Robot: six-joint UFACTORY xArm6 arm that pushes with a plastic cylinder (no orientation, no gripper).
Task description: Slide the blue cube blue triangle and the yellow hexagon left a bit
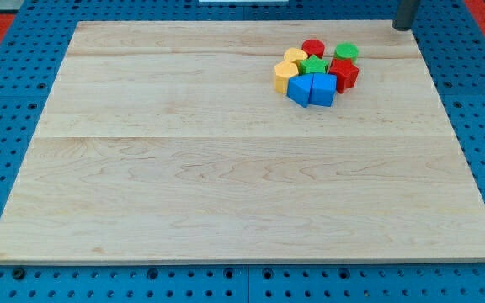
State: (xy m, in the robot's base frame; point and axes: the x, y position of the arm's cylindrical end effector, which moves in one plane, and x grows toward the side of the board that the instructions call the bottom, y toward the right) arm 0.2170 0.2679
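Observation:
A tight cluster of blocks sits on the wooden board (226,168) at the upper right. At its front are a blue cube (323,89) and, touching it on the view's left, a blue triangle (300,89). A yellow hexagon (285,77) touches the blue triangle on the upper left. My rod shows at the view's top right corner; my tip (404,28) is just past the board's far edge, well to the right of the cluster and apart from every block.
In the same cluster are a yellow heart-like block (295,56), a green star (314,66), a red cylinder (313,47), a green cylinder (346,52) and a red block (344,73). Blue perforated table surrounds the board.

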